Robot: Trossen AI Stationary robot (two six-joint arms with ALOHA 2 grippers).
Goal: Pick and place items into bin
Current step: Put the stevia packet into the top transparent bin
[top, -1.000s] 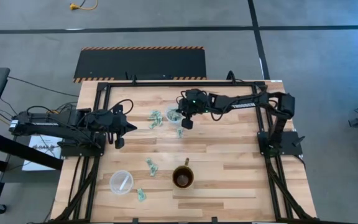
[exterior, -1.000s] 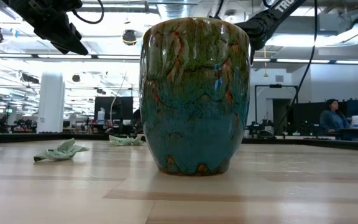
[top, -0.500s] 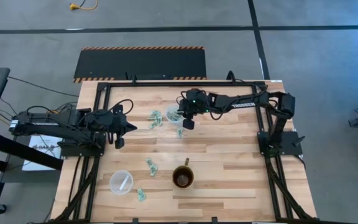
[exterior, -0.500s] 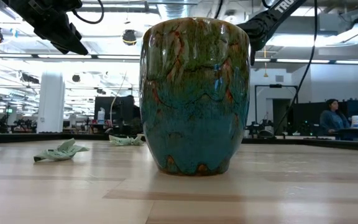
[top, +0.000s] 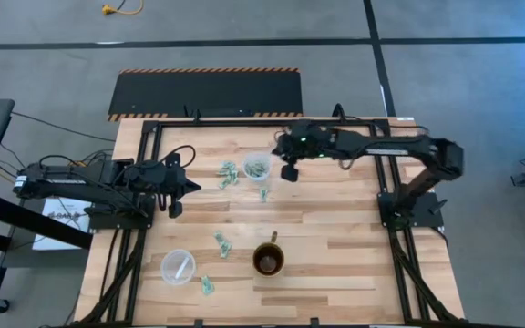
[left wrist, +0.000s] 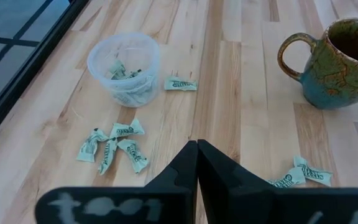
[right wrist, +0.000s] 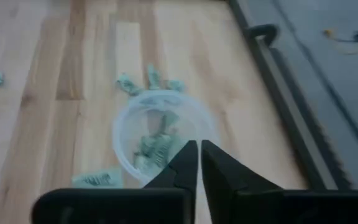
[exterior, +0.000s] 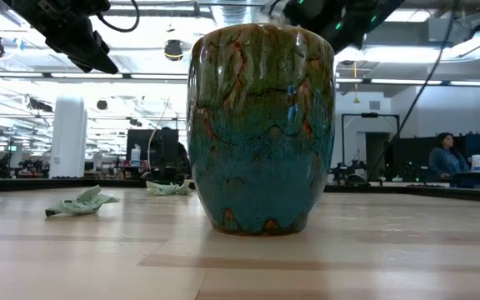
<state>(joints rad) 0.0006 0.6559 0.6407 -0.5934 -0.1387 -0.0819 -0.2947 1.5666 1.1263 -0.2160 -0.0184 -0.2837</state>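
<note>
Small pale green-and-white wrappers lie on the wooden table: a cluster (top: pixel 227 173), one (top: pixel 263 194) near a clear plastic cup (top: pixel 257 166), a touching pair and one (top: pixel 207 285) nearer the front. The cup (right wrist: pixel 160 134) serves as the bin and holds several wrappers (right wrist: pixel 154 149). My right gripper (top: pixel 289 173) hovers shut just right of the cup and above it, with nothing between its fingers (right wrist: pixel 199 146). My left gripper (top: pixel 173 208) waits shut (left wrist: pixel 197 144) at the table's left, raised above the table.
A brown-and-teal mug (top: pixel 269 260) stands near the front centre and fills the low view (exterior: pixel 262 125). A second clear cup (top: pixel 178 266) sits at the front left. A black frame (top: pixel 244 120) runs along the far edge. Bare wood lies to the right (top: pixel 354 228).
My right gripper has risen and drawn back toward the table's right edge, from over the clear cup's near rim to a spot just right of it. The cup and the wrappers lie as before.
</note>
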